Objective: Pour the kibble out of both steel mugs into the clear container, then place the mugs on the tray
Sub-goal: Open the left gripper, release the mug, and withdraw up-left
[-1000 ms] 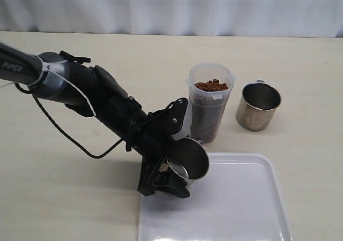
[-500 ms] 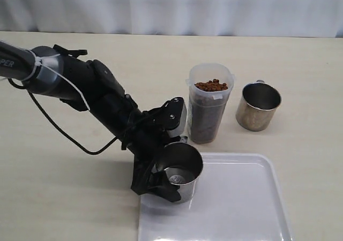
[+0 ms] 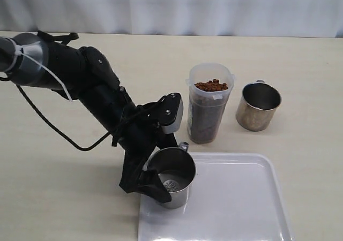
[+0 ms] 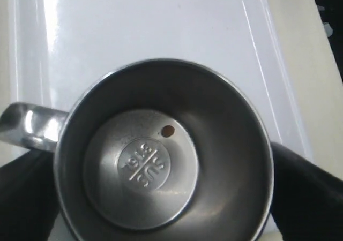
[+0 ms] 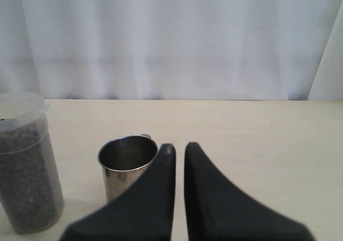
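Observation:
My left gripper (image 3: 159,190) is part open around a steel mug (image 3: 172,181), held upright at the near left corner of the white tray (image 3: 241,209). I cannot tell whether the mug's base touches the tray. From the left wrist, the mug (image 4: 161,160) holds one kibble pellet (image 4: 168,130) beside its stamped mark, with the tray (image 4: 134,27) beneath. The clear container (image 3: 209,107) stands behind the tray, filled with kibble (image 3: 212,84). The second steel mug (image 3: 258,106) stands empty to its right. My right gripper (image 5: 179,150) is shut on nothing, away from that mug (image 5: 124,163).
A black cable (image 3: 59,128) loops from the left arm across the table. A white curtain (image 3: 171,8) closes off the far side. The right wrist view shows the container (image 5: 27,166) beside the second mug.
The left arm has drawn back toward the near left and risen slightly. The mug it holds went from tilted to upright and moved to the tray's corner.

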Action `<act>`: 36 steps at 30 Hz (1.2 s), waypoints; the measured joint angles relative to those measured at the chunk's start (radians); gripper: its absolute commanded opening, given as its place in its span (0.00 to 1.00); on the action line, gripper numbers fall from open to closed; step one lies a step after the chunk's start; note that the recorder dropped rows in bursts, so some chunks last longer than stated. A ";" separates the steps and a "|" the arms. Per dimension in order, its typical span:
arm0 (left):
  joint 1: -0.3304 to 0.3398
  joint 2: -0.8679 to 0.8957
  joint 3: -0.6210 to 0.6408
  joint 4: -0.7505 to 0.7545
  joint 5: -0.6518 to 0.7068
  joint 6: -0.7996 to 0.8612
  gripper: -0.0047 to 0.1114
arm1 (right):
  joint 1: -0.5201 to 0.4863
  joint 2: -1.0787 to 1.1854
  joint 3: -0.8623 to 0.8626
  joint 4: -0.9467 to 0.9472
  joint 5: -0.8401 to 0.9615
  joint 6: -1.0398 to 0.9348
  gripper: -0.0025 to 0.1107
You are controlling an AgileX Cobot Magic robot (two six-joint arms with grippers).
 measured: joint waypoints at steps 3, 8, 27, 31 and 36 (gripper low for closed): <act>0.009 -0.013 0.000 0.002 0.029 -0.002 0.61 | 0.000 0.000 0.000 0.000 0.000 0.000 0.06; 0.040 -0.060 0.000 0.025 0.039 -0.014 0.61 | 0.000 0.000 0.000 0.000 0.000 0.000 0.06; 0.082 -0.536 0.057 0.280 -0.356 -0.826 0.04 | 0.000 0.000 0.000 0.000 0.000 0.000 0.06; 0.082 -0.720 0.179 0.298 -0.509 -0.923 0.04 | 0.000 0.000 0.000 0.000 0.000 0.000 0.06; 0.082 -0.982 0.399 0.318 -0.750 -0.999 0.04 | 0.000 0.000 0.000 0.000 0.000 0.000 0.06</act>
